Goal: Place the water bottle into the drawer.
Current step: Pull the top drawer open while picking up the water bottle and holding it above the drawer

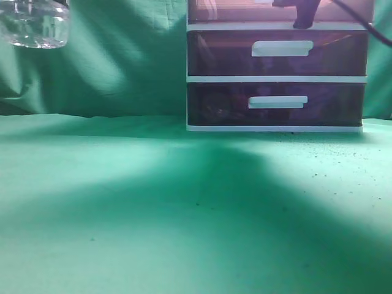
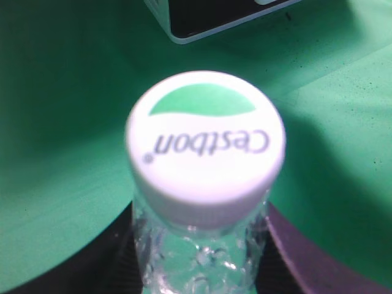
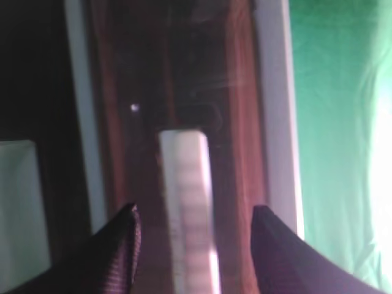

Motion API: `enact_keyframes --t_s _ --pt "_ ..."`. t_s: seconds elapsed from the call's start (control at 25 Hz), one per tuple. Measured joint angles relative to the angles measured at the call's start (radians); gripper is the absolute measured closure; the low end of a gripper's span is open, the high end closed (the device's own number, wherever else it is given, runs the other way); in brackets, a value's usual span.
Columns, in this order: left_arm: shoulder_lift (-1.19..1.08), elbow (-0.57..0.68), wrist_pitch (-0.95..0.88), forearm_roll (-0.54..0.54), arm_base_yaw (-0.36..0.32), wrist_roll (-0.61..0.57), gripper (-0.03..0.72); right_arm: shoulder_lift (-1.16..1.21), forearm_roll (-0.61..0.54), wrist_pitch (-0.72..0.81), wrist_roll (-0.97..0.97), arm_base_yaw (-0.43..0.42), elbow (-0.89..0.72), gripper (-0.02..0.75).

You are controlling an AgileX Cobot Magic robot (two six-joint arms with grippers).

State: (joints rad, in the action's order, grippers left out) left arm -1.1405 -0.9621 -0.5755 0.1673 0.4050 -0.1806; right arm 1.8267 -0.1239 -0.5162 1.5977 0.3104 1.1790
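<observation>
Up close, the left gripper (image 2: 199,257) had its black fingers (image 2: 122,257) clenched on the small clear ribbed plastic water bottle (image 2: 205,153), white cap facing the wrist camera, lifted clear above the green-clothed desk (image 1: 184,214). In the exterior view the bottle hung at ten o'clock. Farther back, at one o'clock, the right gripper (image 3: 193,245) sat at the topmost dark purple translucent drawer (image 3: 233,122), fingers released, spread either side of its white bar handle (image 3: 187,202).

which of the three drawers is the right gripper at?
The top drawer, partly cut off by the frame; the right gripper straddles its white bar handle, jaws open. The two lower drawers have nothing near their handles.
</observation>
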Motion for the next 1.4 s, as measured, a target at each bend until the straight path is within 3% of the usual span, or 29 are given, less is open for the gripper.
enact_keyframes --t_s 0.36,0.52,0.56,0.8,1.2,1.4 --pt "0.0 0.0 -0.002 -0.02 0.0 0.0 0.4 0.053 0.0 -0.033 -0.016 -0.002 0.032 0.378" --pt "0.0 0.0 -0.002 -0.023 0.0 0.0 0.4 0.042 -0.033 -0.059 -0.027 0.003 0.034 0.633" --pt "0.0 0.0 -0.002 -0.023 0.0 0.0 0.4 0.035 -0.041 -0.047 -0.013 0.008 0.031 0.648" --pt "0.0 0.0 -0.002 -0.023 0.0 0.0 0.4 -0.09 -0.076 -0.052 0.028 0.062 -0.124 0.636" --pt "0.0 -0.004 0.003 0.029 0.0 0.0 0.4 -0.369 -0.1 -0.181 0.123 0.098 -0.535 0.636" --pt "0.0 -0.094 0.027 0.081 0.0 -0.012 0.4 -0.448 -0.119 -0.158 0.124 0.098 -0.593 0.636"
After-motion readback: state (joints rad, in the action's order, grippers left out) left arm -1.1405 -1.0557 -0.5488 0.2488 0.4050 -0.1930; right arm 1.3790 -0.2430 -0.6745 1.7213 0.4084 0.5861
